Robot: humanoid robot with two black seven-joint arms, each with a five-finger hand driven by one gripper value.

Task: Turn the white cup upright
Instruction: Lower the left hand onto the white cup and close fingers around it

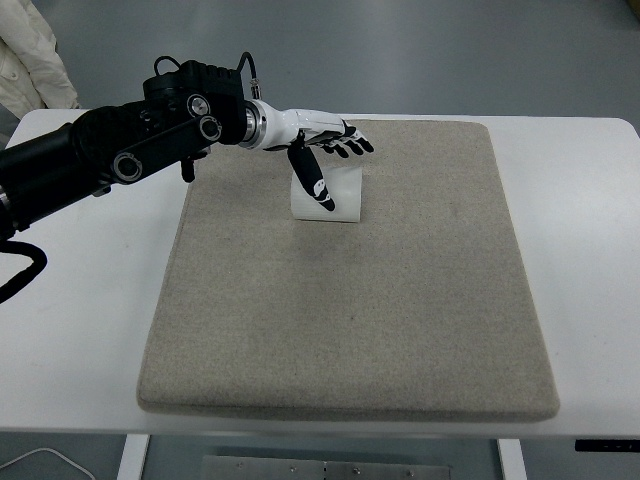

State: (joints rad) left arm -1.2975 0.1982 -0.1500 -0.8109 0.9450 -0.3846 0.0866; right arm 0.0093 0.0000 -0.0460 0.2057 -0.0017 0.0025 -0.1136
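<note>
A white cup (338,196) lies on its side on the beige mat (400,300) near its far left part. My left hand (330,160) reaches in from the left on a black arm and hovers over the cup. Its fingers (352,146) are spread out past the cup's far side, and the thumb (312,180) hangs down across the cup's left front. The hand holds nothing that I can see. The right arm is out of view.
The mat lies on a white table (80,320). A piece of white cloth (35,55) shows at the top left corner beyond the table. The table's front edge runs along the bottom of the picture.
</note>
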